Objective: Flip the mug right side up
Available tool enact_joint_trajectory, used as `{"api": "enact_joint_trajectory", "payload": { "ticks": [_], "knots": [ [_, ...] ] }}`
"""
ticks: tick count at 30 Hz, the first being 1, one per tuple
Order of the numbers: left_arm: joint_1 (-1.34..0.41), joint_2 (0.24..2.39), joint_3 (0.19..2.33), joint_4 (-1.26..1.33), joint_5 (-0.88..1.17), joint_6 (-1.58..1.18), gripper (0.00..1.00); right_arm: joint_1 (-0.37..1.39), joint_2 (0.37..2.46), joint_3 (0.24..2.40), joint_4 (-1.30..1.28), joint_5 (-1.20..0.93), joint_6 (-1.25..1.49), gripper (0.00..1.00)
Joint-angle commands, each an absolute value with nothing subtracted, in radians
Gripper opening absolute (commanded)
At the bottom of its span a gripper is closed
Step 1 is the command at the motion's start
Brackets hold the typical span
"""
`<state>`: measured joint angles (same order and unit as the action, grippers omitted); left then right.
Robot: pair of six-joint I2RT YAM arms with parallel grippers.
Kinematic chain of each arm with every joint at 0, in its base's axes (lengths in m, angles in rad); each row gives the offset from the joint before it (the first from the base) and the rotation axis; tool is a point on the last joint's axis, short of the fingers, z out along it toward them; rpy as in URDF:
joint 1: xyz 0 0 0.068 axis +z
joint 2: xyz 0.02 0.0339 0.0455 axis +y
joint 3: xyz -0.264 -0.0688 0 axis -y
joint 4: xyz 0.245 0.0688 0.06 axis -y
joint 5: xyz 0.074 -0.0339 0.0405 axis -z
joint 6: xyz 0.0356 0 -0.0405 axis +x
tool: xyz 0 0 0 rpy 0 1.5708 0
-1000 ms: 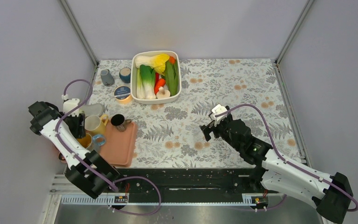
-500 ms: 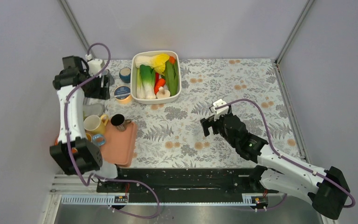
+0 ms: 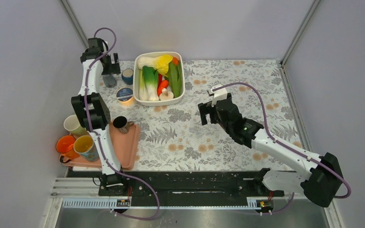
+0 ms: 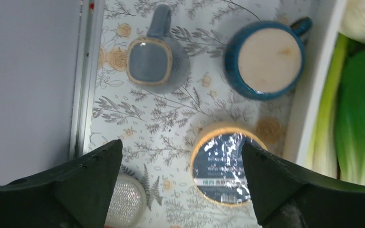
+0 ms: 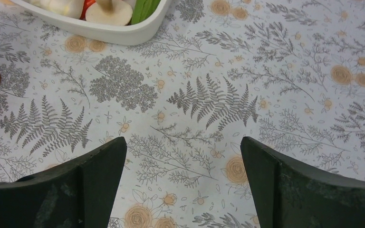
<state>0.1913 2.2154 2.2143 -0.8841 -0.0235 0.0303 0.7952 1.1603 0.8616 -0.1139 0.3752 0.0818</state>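
A grey mug [image 4: 157,61] stands bottom up on the flowered cloth at the far left corner, its handle pointing away; in the top view the grey mug [image 3: 108,81] is partly hidden under my left arm. My left gripper [image 4: 180,152] hangs open and empty above the cloth, just short of the mug, and in the top view the left gripper [image 3: 110,64] is at the far left. Mid-table, my right gripper [image 3: 204,114] stands open over bare cloth, and the right wrist view shows nothing in the right gripper [image 5: 183,147].
A blue mug [image 4: 268,59] and a round tin [image 4: 221,168] sit beside the grey mug. A white dish [image 3: 182,80] of vegetables stands at the back. A pink tray [image 3: 126,147], a black cup [image 3: 120,122] and three mugs [image 3: 73,124] are near left.
My left arm has swung from the mugs by the tray to the far left corner, and its jaws have opened wider. The right gripper has shifted slightly away.
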Motion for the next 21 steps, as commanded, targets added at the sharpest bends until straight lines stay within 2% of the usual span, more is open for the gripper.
{"api": "enact_joint_trajectory", "payload": {
  "ticks": [1, 6, 21],
  "knots": [
    [0.189, 2.267, 2.276, -0.753, -0.162, -0.06, 0.99, 0.781, 1.174, 0.915, -0.224, 0.405, 0.153, 0.99],
    [0.189, 2.386, 2.357, -0.71, -0.183, -0.059, 0.99, 0.777, 1.19, 0.938, -0.237, 0.394, 0.137, 0.99],
    [0.239, 2.504, 2.364, -0.592, -0.027, 0.02, 0.99, 0.759, 1.26, 1.057, -0.342, 0.434, 0.067, 1.0]
  ]
}}
